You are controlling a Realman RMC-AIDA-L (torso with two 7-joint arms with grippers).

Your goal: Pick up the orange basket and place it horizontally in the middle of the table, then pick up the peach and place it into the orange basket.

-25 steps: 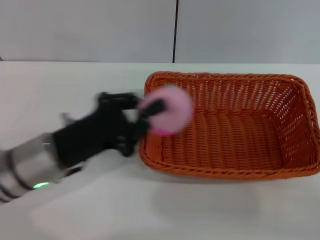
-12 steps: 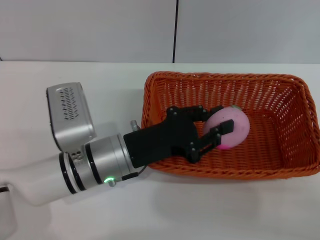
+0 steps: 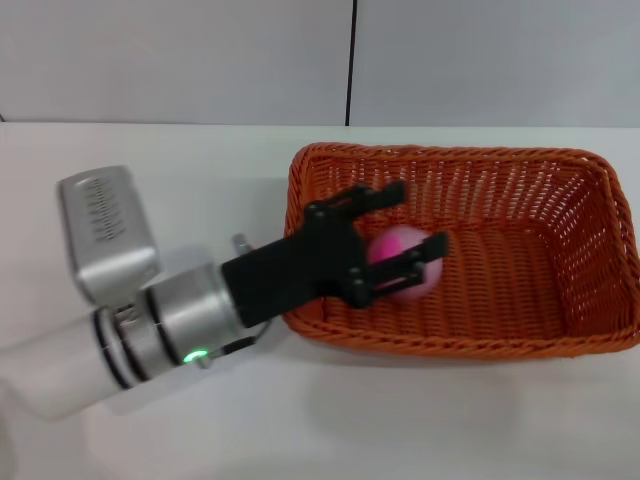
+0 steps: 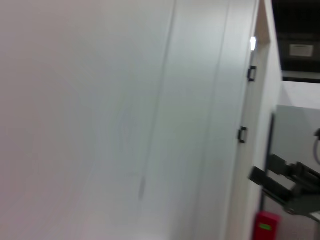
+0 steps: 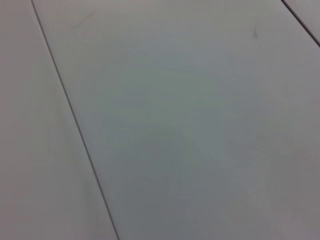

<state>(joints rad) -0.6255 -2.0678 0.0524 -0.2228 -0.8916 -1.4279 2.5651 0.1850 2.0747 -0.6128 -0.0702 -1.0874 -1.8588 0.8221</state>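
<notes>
The peach (image 3: 402, 262) is seen low inside the orange basket (image 3: 520, 290), between the left gripper (image 3: 398, 232) jaws now spread, and could be nudged rolling if clipped on withdrawal

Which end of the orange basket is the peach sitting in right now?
The end nearest the left claw: the peach sits in the orange basket between the open claw's fingers, and the opposite end holds nothing.
</notes>
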